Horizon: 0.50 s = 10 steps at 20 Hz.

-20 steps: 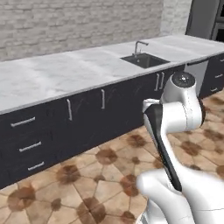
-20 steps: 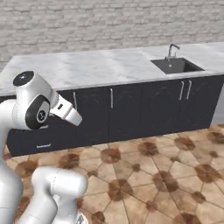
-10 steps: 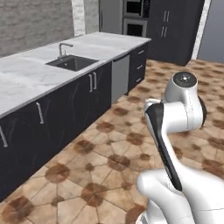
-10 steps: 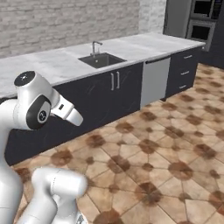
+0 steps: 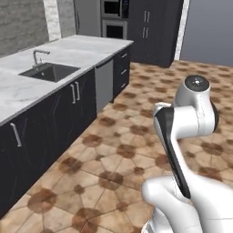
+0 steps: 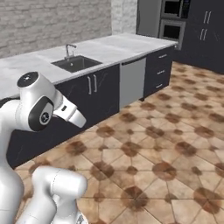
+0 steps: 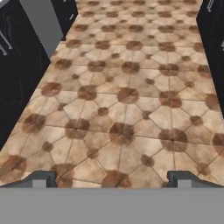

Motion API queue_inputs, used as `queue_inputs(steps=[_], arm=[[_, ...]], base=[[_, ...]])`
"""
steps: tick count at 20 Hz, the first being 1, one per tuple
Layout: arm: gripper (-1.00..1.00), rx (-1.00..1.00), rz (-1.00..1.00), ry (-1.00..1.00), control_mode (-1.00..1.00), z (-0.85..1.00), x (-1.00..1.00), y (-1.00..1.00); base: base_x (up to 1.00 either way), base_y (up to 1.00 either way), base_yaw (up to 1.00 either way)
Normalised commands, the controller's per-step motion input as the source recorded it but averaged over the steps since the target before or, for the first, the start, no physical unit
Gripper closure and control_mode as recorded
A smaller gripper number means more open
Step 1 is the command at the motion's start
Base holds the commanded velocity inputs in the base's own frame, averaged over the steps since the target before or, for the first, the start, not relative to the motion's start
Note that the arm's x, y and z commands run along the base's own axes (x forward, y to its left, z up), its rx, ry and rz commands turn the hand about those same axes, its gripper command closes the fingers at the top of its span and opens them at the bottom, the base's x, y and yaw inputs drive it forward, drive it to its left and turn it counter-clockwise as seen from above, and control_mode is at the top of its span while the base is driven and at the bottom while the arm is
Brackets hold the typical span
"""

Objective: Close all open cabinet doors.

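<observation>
Now my base has swung past the sink (image 5: 49,71) toward the oven wall (image 6: 173,19) — gripper (image 7: 112,178) wide and empty over floor tiles (image 7: 127,94); I see no open cabinet doors yet, so closing awaits.

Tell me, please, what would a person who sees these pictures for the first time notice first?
First the white robot arm, large in the foreground of both base views. Next the patterned brown tile floor, under the gripper with its jaws wide apart. Then the long marble counter with a sink, above dark lower cabinets.
</observation>
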Motion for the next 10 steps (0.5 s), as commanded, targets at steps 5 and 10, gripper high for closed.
queue_inputs(steps=[5,10], arm=[[-1.0,0.0,0.0,0.0,1.0,0.0,0.0,0.0],[-1.0,0.0,0.0,0.0,1.0,0.0,0.0,0.0]], base=[[0.86,0.02,0.0],[0.77,0.01,-0.16]])
